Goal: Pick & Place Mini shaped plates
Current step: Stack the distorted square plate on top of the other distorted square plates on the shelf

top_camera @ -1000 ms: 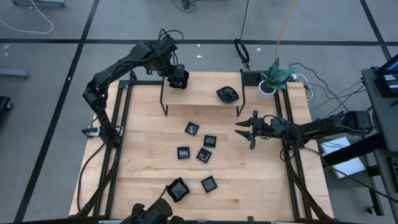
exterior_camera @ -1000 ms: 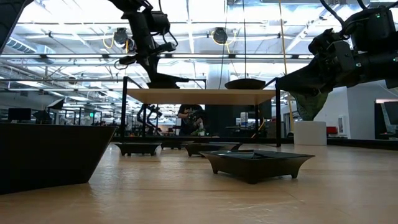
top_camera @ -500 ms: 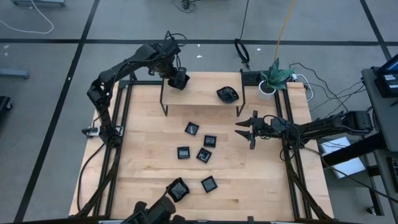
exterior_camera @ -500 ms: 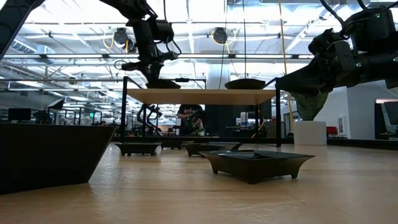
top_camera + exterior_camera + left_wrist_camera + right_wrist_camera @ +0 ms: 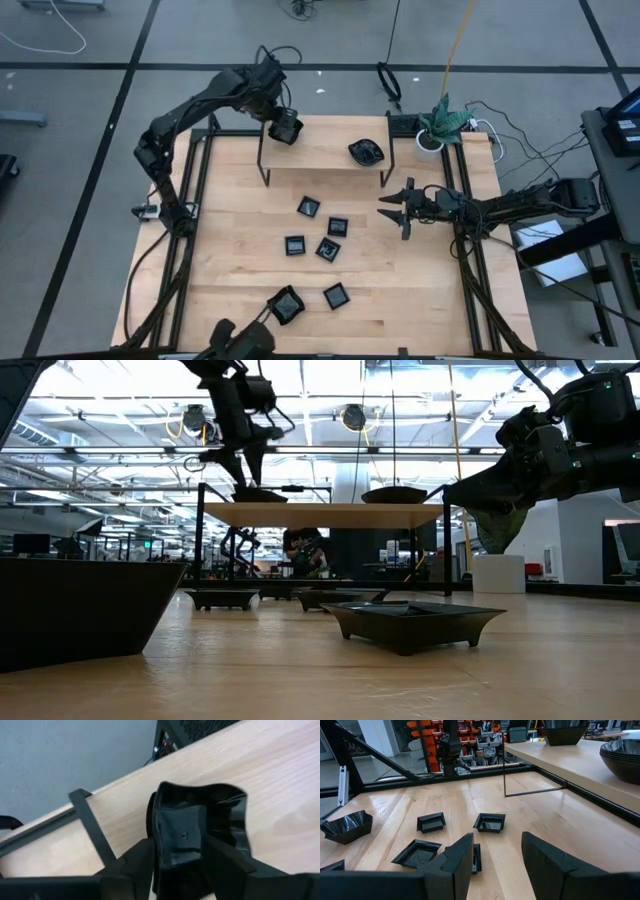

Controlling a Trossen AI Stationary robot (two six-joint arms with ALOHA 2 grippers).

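Where the raised pale wooden shelf point(image 5: 325, 150) on thin black legs spans the far side of the light wooden tabletop point(image 5: 240, 260), its left end carries a glossy black wavy-rimmed dish point(image 5: 200, 832), right by the shelf's corner. The left end effector point(image 5: 285, 127) hangs over it, arm reaching in from the tabletop's left edge, fingers now spread either side of the dish, having pinched it a second ago. A roundish black dish point(image 5: 367, 152) sits farther right. Six small black plates point(image 5: 318, 245) lie loosely scattered mid-tabletop. The right end effector point(image 5: 392, 205) waits partly open, empty, over bare wood right of them, unchanged.
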